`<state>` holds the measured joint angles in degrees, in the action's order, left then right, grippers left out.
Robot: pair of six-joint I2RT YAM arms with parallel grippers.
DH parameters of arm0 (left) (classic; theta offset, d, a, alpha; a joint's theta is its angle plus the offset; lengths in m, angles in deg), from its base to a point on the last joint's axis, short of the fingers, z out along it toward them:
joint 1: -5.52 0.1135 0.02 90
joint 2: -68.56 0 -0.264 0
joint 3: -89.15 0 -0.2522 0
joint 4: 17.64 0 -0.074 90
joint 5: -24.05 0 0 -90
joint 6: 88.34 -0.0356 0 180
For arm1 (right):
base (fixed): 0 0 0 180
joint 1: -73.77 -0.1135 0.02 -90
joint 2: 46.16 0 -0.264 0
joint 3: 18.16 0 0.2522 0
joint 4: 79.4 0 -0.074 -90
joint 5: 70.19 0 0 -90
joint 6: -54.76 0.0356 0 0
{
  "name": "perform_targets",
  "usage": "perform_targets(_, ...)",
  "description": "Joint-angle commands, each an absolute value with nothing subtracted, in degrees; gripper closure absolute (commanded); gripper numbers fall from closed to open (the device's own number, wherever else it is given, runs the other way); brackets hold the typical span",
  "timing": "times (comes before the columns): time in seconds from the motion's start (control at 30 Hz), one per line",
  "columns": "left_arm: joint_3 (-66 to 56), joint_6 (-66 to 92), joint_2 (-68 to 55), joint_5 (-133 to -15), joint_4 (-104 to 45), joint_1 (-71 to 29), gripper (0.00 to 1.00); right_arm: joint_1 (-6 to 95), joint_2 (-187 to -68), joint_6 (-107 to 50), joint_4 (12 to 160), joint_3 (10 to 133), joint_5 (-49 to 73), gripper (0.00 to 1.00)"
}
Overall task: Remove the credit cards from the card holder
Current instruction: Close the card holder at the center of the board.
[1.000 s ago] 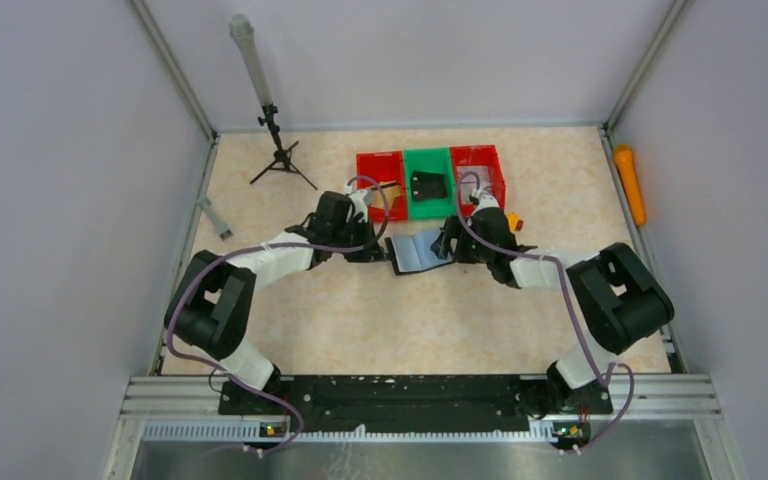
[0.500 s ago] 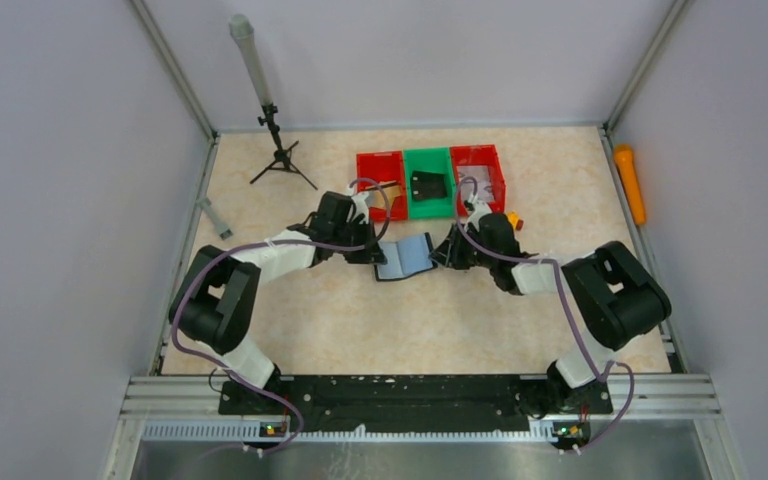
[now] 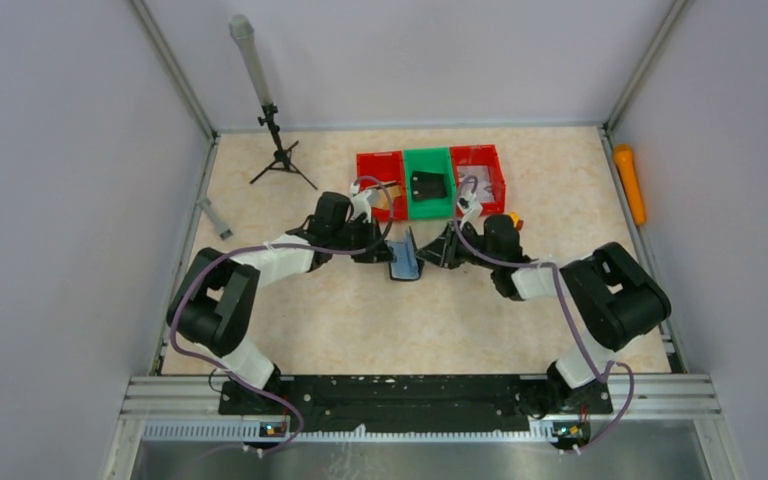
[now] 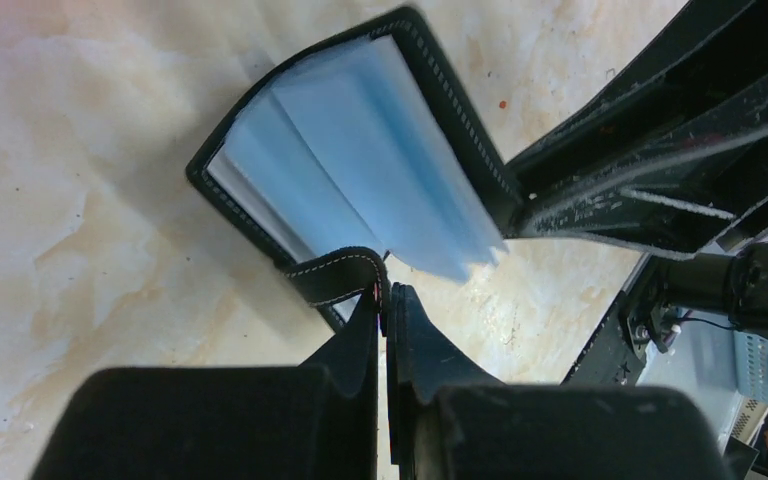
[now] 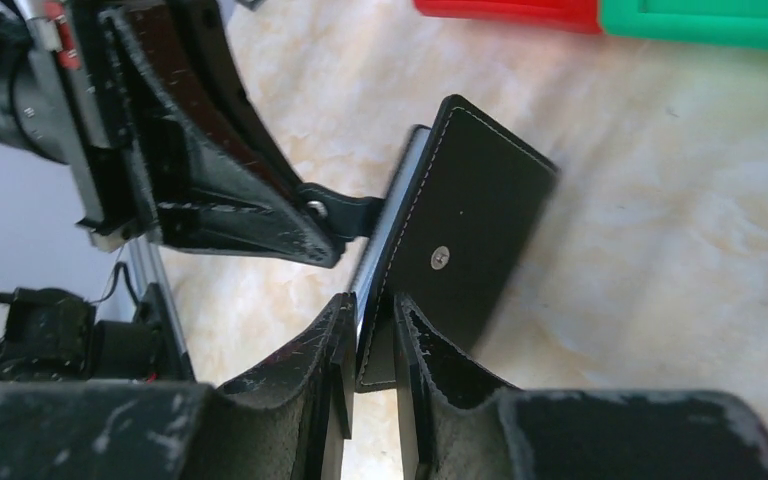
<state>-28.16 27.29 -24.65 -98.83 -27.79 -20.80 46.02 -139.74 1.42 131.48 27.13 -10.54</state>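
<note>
I see the card holder mid-tabletop, a little toward the far edge. Black stitched cover, partly open in a V, raised on edge rather than lying flat. Inside: fanned pale blue shiny sleeves; can't make out any cards. Closing tab curls off one edge, pinched in the left gripper. The other cover shows a small metal snap stud on its outer face; the right gripper is still partly open around that cover's edge.
</note>
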Motion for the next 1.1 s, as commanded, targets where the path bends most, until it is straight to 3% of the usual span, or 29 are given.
perform_targets(0.0,-28.7,27.8,-22.3,-101.5,-23.2,-21.0,1.00,44.2,-139.2,2.0,138.7,27.8,-15.4,0.79)
perform_targets(0.2,-28.0,28.4,-24.0,-103.4,-22.9,-21.2,1.00,42.1,-140.3,0.6,138.0,29.4,-16.4,0.69)
perform_targets(0.67,-23.2,26.2,-27.9,-94.5,-34.4,-21.7,1.00,42.0,-151.1,-1.5,118.2,39.2,-11.2,0.70)
perform_targets(0.9,-23.2,26.0,-26.9,-90.1,-36.5,-21.7,0.99,42.0,-149.9,-4.0,112.4,40.1,-6.1,0.70)
perform_targets(1.0,-23.4,26.1,-26.3,-90.8,-35.8,-21.7,0.91,42.0,-149.9,-4.2,112.2,40.2,-6.4,0.70)
perform_targets(1.07,-23.9,26.2,-26.1,-92.1,-34.7,-21.8,0.78,42.0,-149.4,-4.0,113.7,39.6,-7.2,0.70)
